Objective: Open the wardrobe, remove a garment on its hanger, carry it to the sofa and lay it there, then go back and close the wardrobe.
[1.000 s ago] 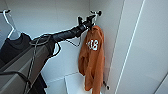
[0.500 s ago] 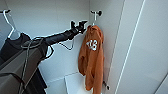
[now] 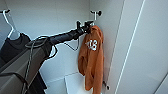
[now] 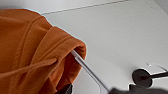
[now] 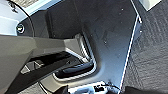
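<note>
So the orange hoodie [image 3: 91, 57] is hung on its white hanger [image 3: 94, 16] inside the open wardrobe [image 3: 130, 47], right beside the left tool [image 3: 86, 25] reached up at its shoulder, though its grip is still open.

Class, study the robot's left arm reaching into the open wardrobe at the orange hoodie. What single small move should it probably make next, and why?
Probably closing the gripper. The left gripper sits at the neck of the orange hoodie, whose white hanger seems hooked on the rail end above; it needs a hold before raising it can free the hook. The grip is still open.
</note>
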You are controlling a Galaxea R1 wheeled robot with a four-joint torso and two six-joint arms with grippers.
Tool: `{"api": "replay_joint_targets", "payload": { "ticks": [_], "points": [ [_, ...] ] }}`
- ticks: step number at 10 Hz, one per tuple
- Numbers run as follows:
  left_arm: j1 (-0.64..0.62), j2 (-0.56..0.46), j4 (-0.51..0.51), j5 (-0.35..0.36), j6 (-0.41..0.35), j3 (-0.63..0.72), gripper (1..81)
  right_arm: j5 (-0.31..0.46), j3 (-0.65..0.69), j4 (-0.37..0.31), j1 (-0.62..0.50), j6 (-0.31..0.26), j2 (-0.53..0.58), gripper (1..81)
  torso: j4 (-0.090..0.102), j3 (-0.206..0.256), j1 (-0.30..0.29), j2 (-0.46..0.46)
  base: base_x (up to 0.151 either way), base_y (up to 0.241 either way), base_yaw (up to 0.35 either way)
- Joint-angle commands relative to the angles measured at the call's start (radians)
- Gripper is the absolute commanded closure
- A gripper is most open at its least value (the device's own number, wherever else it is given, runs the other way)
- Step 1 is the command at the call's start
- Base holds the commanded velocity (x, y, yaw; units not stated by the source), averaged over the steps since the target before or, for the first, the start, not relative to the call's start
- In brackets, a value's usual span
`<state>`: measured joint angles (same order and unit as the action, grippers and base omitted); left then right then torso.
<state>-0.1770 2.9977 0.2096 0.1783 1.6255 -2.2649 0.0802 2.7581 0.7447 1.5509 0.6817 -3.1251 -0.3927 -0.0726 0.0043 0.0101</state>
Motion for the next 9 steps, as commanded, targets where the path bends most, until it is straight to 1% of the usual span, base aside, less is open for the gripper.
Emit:
{"api": "replay_joint_targets", "payload": {
  "ticks": [1,3,9],
  "points": [
    [-0.21,-0.026,0.011,0.0,-0.001,0.051,1.0,0.053,-0.008,0.007,-0.037,-0.007,-0.023,1.0,0.0,0.0,0.0,0.0,0.0,0.0,0.0],
    [-0.227,-0.025,0.011,-0.002,-0.001,0.051,1.0,0.053,-0.008,0.007,-0.039,-0.007,-0.023,1.0,0.0,0.0,0.0,0.0,0.0,0.0,0.0],
    [-0.253,0.096,0.022,0.0,0.0,-0.09,1.0,0.053,-0.008,0.008,-0.034,-0.007,-0.025,1.0,0.0,0.0,0.0,0.0,0.0,0.0,0.0]
  ]
}}
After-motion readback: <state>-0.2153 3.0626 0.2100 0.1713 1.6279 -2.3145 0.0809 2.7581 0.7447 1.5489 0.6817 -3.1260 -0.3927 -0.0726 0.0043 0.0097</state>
